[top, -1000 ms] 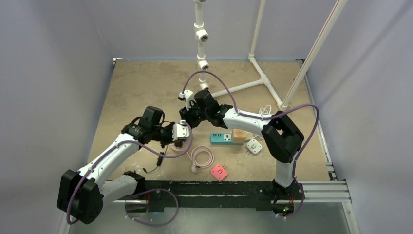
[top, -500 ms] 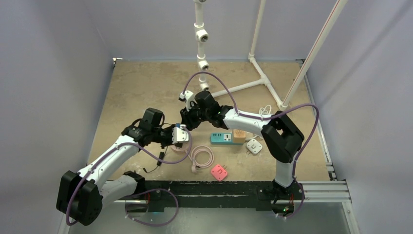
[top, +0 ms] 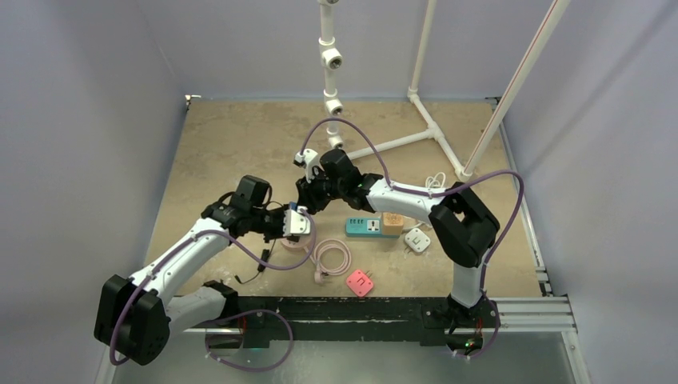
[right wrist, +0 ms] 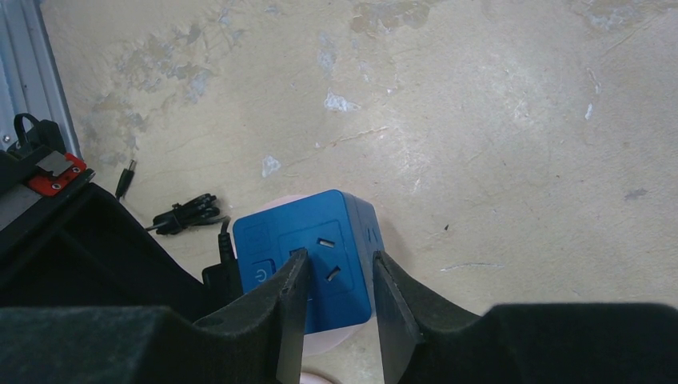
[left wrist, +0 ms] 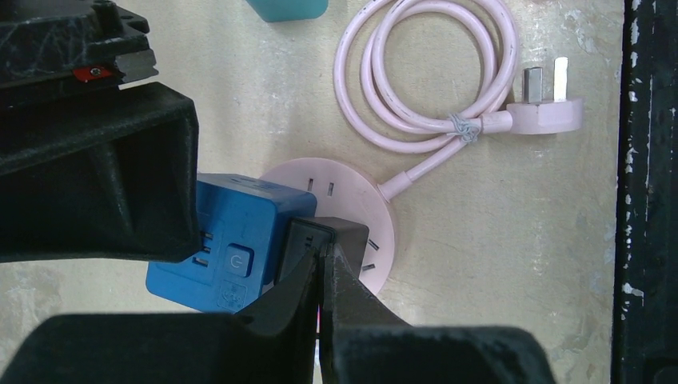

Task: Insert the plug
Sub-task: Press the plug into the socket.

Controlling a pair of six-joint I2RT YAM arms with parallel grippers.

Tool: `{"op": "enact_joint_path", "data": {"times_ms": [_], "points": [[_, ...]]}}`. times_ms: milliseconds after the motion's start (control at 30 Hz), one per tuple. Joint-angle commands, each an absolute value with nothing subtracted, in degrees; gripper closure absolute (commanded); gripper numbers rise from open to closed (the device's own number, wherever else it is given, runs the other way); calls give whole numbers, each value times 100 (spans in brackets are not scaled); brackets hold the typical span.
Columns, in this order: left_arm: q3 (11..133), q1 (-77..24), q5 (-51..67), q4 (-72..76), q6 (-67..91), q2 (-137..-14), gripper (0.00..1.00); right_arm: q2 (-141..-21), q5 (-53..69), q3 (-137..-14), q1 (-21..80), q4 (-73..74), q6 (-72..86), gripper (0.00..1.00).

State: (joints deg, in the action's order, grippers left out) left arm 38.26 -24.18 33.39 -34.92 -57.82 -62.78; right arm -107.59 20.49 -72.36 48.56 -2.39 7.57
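The left gripper [left wrist: 320,276] is seen with its fingers pressed together, the tips lying against the black plug beside the blue cube-shaped plastic socket adapter [right wrist: 320,216]. The right gripper [right wrist: 340,308] is held over the same cube with jaws parted; contact of its pads cannot be determined.

Compared with the view of a second ago, the right gripper is noted in nearly the same place. The left wrist is shifted slightly towards the near edge.

The adapter is located on top of the round pale-pink plastic socket base [left wrist: 352,184], at mid-table between the arms. Its face bearing slots and button is turned upward; being cubic, it shows no long axis. Full seating cannot be confirmed.

The base's coiled pink cord [left wrist: 504,56] and three-pin plug [left wrist: 548,116] are laid beside it. A black cable [right wrist: 184,216] is lying near.
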Motion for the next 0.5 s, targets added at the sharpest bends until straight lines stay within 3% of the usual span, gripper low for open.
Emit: {"op": "enact_joint_path", "data": {"times_ms": [0, 267, 467], "points": [[3354, -2383, 1984, -4756, -6130, -6871, 100, -10465, 2027, -7128, 4834, -101, 765, 63], [3243, -2329, 1992, -5013, -6234, -6505, 100, -10389, 1960, -7145, 4834, -24, 756, 64], [3387, -2330, 2142, -4929, -6230, -6976, 100, -10342, 1951, -7105, 4834, -9, 756, 64]]}}
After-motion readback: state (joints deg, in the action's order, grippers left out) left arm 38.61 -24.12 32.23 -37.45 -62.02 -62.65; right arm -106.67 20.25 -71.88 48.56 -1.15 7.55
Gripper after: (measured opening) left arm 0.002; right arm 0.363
